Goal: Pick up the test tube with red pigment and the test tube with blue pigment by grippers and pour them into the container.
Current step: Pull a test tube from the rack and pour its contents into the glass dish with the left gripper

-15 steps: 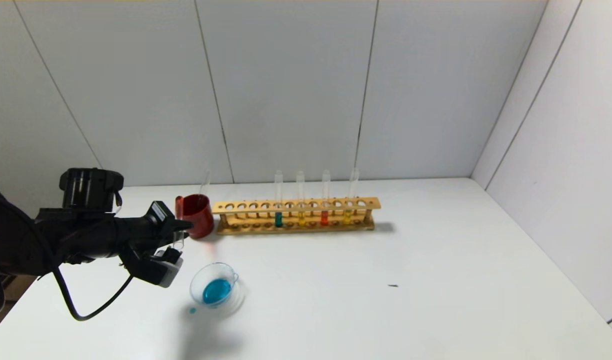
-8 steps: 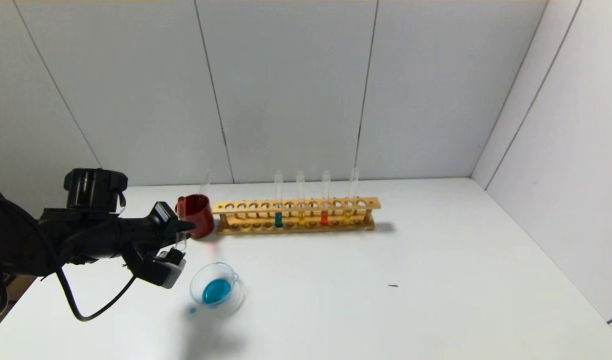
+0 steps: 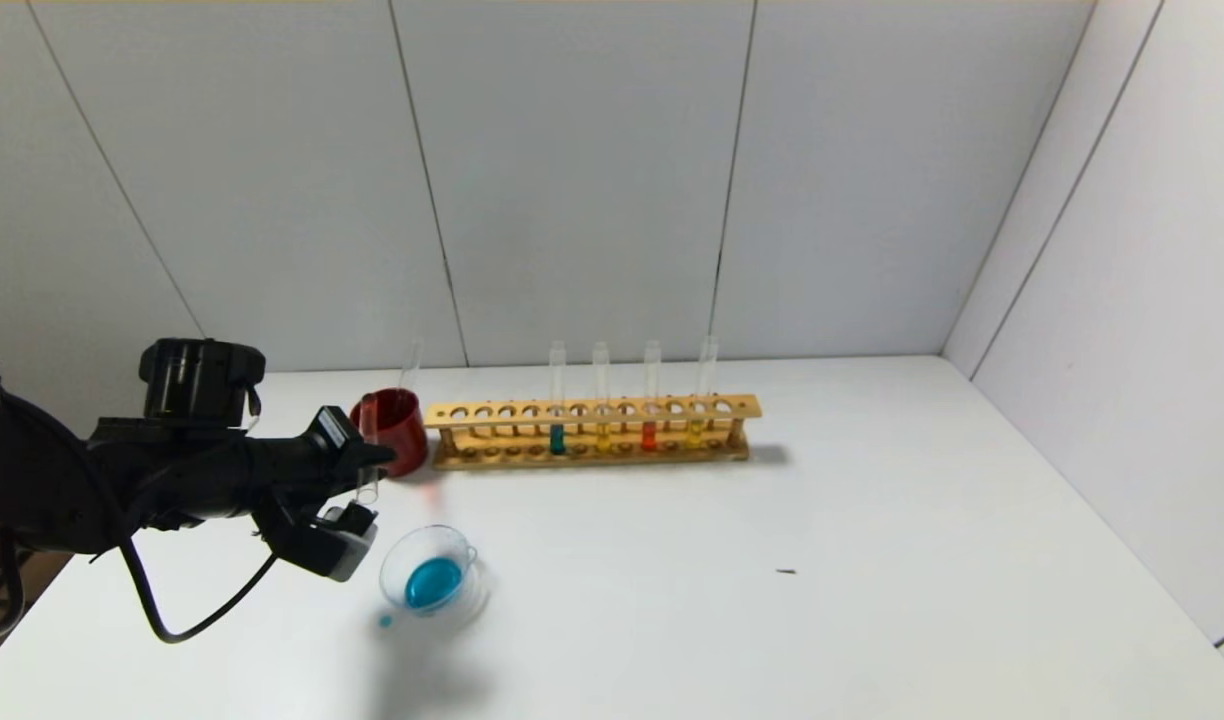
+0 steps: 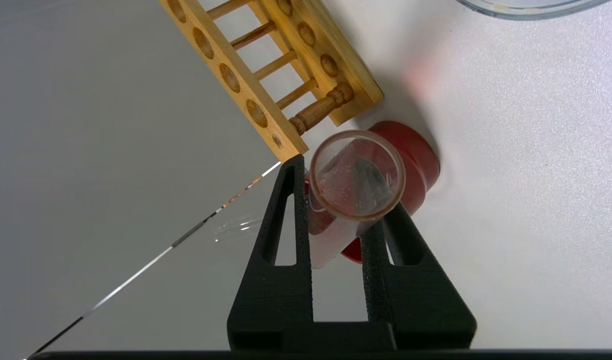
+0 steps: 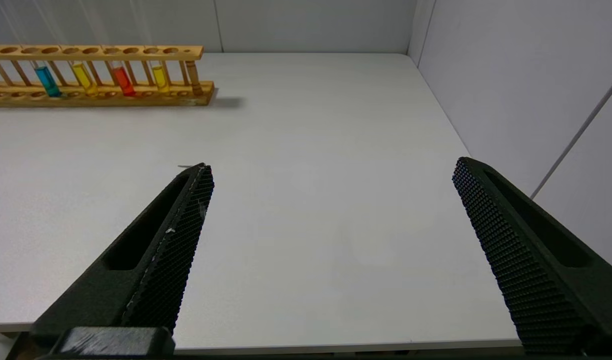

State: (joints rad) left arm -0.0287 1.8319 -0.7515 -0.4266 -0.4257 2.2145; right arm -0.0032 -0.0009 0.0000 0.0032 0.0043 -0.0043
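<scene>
While clamped: tube (image 4: 355,180) inside left claw (image 4: 336,200).

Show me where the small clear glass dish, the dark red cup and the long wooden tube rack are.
small clear glass dish (image 3: 452,540): head view, far rim.
dark red cup (image 3: 400,440): head view, side wall.
long wooden tube rack (image 3: 592,409): head view, top bar.

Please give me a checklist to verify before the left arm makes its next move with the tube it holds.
1. Left gripper shut on the held tube: ok.
2. Held tube emptied: ok, no liquid visible.
3. Container holds blue liquid: ok.
4. Red cup close beside the held tube: ok.
5. Test tube with red pigment poured: not ok, it stands in the rack.
6. Right gripper open, empty: ok.
</scene>
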